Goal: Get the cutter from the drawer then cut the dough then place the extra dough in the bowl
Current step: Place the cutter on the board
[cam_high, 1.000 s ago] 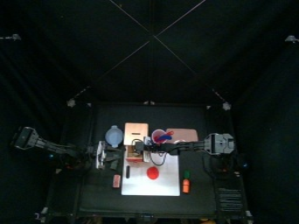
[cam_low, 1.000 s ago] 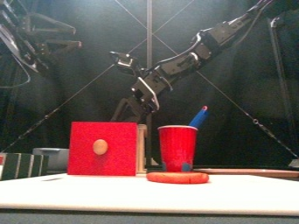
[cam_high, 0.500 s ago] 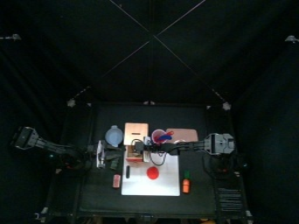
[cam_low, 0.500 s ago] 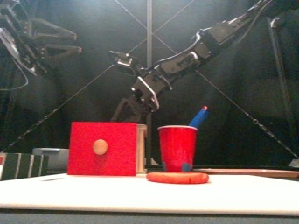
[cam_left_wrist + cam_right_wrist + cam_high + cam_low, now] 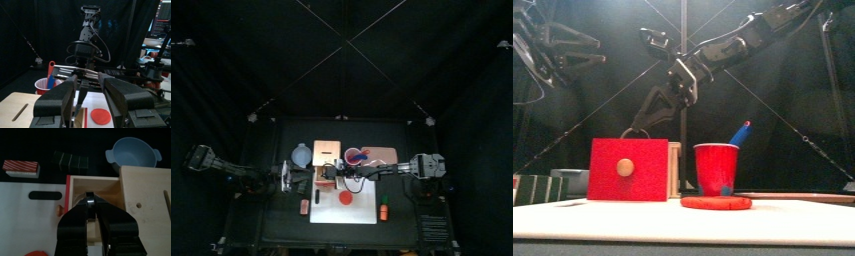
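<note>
The pale wooden box (image 5: 325, 152) has its red drawer front (image 5: 627, 168) pulled out toward the front, and the drawer (image 5: 93, 185) stands open. My right gripper (image 5: 334, 172) (image 5: 683, 85) hangs above the drawer, shut on the thin wire handle (image 5: 90, 203) of the cutter. A wire loop of the cutter (image 5: 636, 133) shows just above the box. The red dough disc (image 5: 346, 199) (image 5: 716, 203) lies flat on the white board (image 5: 365, 212). The blue-grey bowl (image 5: 301, 155) (image 5: 135, 152) sits left of the box. My left gripper (image 5: 289, 177) (image 5: 93, 82) waits open at the left.
A red cup (image 5: 353, 154) (image 5: 716, 168) with a blue knife stands right of the box. Dark green sushi blocks (image 5: 71, 160) and a red-and-white toy (image 5: 21, 168) lie left of the board. Another small toy (image 5: 384, 211) lies just off the board's right edge.
My right gripper has risen from the drawer, and the wire loop now shows above the box. The left arm has stayed put.
</note>
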### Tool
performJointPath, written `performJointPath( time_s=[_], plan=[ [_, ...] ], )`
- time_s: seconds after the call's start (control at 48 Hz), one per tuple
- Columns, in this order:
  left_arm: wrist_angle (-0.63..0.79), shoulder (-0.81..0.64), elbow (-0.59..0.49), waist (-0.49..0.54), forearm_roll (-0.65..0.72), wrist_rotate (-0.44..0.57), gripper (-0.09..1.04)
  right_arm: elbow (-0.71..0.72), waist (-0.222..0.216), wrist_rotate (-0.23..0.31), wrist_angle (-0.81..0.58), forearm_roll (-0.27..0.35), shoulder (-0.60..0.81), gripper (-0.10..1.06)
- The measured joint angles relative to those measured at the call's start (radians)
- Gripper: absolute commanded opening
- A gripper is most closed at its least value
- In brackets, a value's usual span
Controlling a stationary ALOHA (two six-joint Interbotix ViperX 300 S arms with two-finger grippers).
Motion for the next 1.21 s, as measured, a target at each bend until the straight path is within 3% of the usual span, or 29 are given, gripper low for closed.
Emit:
performJointPath(
  time_s=[0.479, 0.792, 0.958, 1.208],
  plan=[
    [0.000, -0.002, -0.002, 0.012, -0.002, 0.000, 0.79, 0.051, -0.018, -0.002, 0.012, -0.052, -0.190, 0.44],
    [0.000, 0.000, 0.000, 0.026, -0.003, -0.002, 0.79, 0.273, -0.020, 0.008, 0.060, -0.066, -0.437, 0.44],
    [0.002, 0.000, -0.002, 0.043, -0.002, -0.002, 0.79, 0.426, -0.015, 0.012, 0.061, -0.034, -0.523, 0.44],
    [0.055, 0.000, -0.014, 0.071, -0.003, -0.002, 0.79, 0.588, 0.032, 0.015, 0.061, 0.072, -0.568, 0.44]
  ],
)
